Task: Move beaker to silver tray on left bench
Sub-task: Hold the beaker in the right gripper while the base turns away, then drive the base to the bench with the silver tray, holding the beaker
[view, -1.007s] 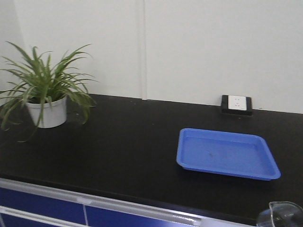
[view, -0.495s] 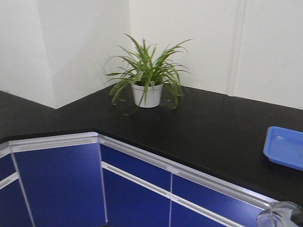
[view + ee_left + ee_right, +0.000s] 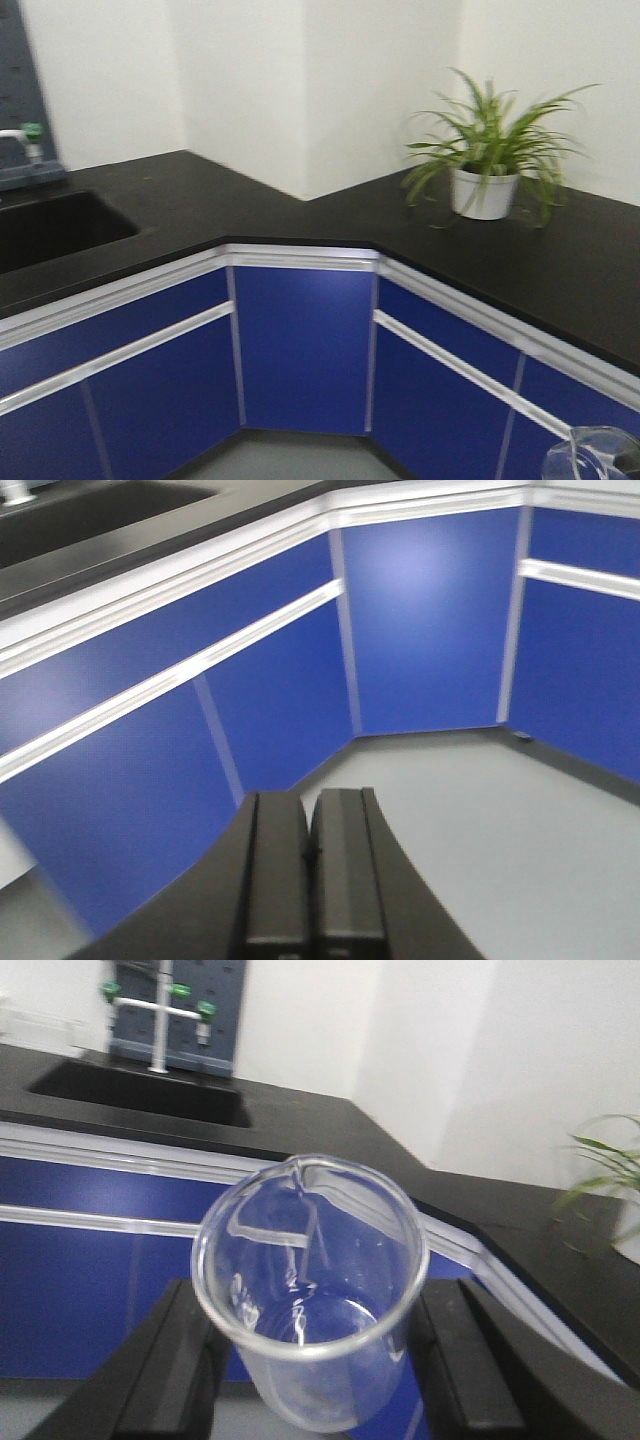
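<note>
The beaker (image 3: 310, 1290), a small clear glass cylinder with a pouring lip, stands upright between the black fingers (image 3: 175, 1360) of my right gripper (image 3: 315, 1305), which is shut on its sides. Its rim also shows at the bottom right corner of the front view as the beaker (image 3: 592, 455). It is held in the air in front of the cabinets. My left gripper (image 3: 310, 802) is shut with its two pads together and nothing between them, over the grey floor. The silver tray and the left bench are out of view.
A black L-shaped counter (image 3: 250, 215) wraps an inner corner above blue cabinet fronts (image 3: 300, 340). A sink (image 3: 50, 225) with a green-handled tap (image 3: 160, 1020) sits at the left. A potted plant (image 3: 485, 180) stands at the right. Grey floor (image 3: 500, 820) lies below.
The front view has swung left: the blue tray and wall socket have left the picture, the plant has shifted from left to right, and the sink has come in. The beaker stays gripped.
</note>
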Tool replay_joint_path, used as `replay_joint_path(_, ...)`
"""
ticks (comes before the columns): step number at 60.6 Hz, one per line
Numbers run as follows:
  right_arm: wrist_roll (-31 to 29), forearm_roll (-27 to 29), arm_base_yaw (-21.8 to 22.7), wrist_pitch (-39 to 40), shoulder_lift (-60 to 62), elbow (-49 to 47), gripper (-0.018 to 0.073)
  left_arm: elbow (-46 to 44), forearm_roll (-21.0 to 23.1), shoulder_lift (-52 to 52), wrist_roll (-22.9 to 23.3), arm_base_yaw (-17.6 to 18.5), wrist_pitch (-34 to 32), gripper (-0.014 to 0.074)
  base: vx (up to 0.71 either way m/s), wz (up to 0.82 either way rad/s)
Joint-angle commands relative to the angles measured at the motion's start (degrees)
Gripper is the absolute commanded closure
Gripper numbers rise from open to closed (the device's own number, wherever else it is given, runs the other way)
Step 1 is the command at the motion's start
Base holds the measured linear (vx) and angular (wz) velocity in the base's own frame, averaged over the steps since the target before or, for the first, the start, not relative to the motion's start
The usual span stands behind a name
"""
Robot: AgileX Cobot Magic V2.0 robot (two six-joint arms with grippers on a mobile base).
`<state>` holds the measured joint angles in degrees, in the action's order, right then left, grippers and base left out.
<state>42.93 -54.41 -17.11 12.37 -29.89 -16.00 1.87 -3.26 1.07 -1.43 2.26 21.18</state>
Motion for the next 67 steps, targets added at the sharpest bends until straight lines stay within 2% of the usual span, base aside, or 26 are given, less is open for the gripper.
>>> replay_joint_path(1,-0.26,1.09,0.17,2.8,0.01,-1.68,0.0573,1.14,0.16,0.42,0.1,0.25,-4.3,0.0595,-0.22,0.61)
replay_joint_path(39,-0.26,1.09,0.17,2.86,0.01,-1.68,0.0573,1.14,0.16,0.42,0.1,0.25,-4.3,0.0595,-0.18,0.61)
replay_joint_path(67,-0.26,1.09,0.17,2.86,0.01,-1.68,0.0573,1.14,0.16,0.42,0.1,0.25,-4.3,0.0595,-0.08,0.38)
